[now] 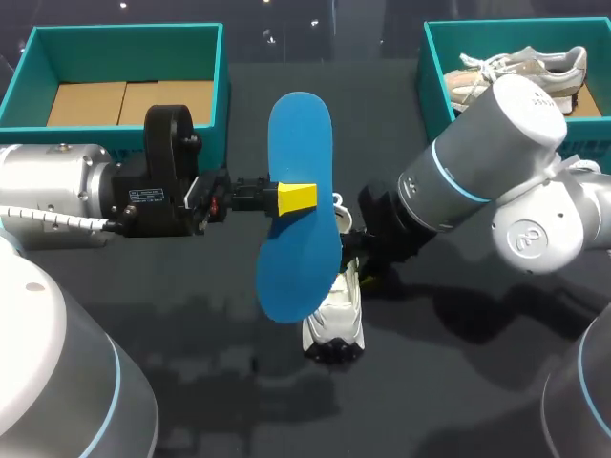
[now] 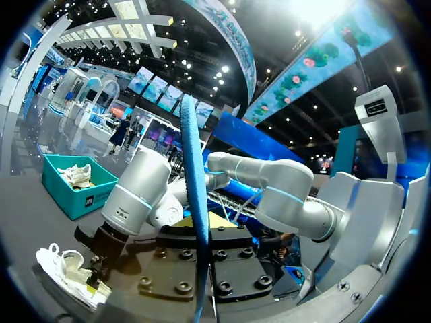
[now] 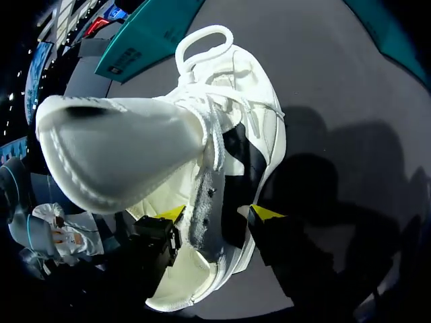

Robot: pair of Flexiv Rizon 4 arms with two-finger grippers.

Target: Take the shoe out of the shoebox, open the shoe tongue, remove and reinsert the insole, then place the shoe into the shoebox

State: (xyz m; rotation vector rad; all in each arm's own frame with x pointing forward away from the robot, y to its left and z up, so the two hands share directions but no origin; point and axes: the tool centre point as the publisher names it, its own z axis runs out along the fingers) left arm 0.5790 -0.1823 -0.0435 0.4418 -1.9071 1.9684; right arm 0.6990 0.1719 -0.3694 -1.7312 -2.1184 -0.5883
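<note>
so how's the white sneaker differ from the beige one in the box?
The white sneaker sits on the table, clamped by the right gripper; the beige sneaker lies in the right-hand teal box. The white one's blue insole is out, in the left gripper; the beige one's inside is hidden. Both have white laces.

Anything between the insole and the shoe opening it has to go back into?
No loose object. The blue insole, clamped in the left gripper, hangs above the white shoe. Only the right gripper, gripping the shoe's side, crowds the opening.
</note>
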